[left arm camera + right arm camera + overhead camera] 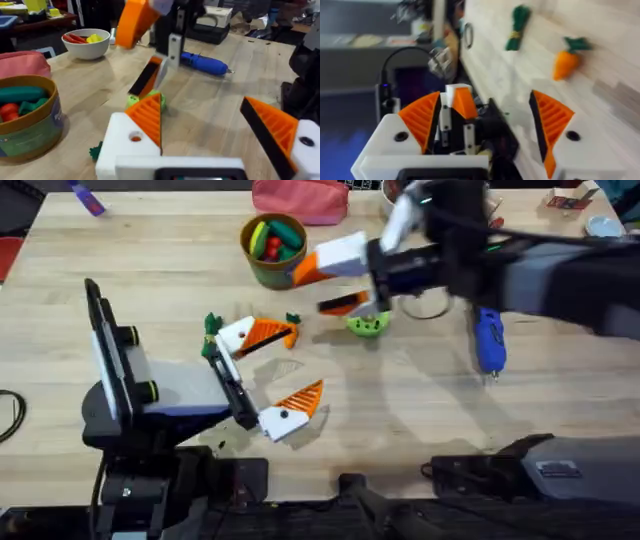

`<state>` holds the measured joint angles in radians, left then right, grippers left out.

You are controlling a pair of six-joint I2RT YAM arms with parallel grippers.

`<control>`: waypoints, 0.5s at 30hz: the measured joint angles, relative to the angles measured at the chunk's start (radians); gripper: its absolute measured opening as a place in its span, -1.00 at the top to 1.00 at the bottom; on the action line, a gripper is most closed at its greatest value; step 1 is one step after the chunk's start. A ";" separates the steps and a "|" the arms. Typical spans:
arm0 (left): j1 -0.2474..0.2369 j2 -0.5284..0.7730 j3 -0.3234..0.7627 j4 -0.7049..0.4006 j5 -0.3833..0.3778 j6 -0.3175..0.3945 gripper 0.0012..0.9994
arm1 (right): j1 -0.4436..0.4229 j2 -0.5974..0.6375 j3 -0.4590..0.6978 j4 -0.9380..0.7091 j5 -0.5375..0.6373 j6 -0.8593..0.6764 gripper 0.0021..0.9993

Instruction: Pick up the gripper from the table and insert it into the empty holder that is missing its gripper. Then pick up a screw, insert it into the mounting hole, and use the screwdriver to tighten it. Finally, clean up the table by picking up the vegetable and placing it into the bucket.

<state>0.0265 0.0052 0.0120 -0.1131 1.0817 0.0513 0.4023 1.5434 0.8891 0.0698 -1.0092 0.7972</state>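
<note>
The vegetable (565,63), leafy top away from the right gripper (485,130), lies on the table (420,420) beyond its wide-open, empty fingers. That arm shows dark and blurred overhead. The bucket (262,264) beside it holds toy food. The left gripper (270,375) gapes empty; the screwdriver (489,338) lies crosswise beyond.

A robotics lab or workshop is suggested by a pale wooden workbench (420,420) on which two robot arms are mounted, by the cables and dark equipment seen at its near edge, and by cluttered shelves and boxes seen behind the bench.
</note>
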 joint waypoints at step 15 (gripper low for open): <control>0.000 0.000 0.000 0.000 0.000 0.002 -0.97 | -0.114 -0.209 0.330 -1.021 0.585 -0.568 -0.92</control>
<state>0.0265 0.0055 0.0120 -0.1131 1.0817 0.0536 0.2879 1.3346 1.2189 -0.9507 -0.4241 0.2296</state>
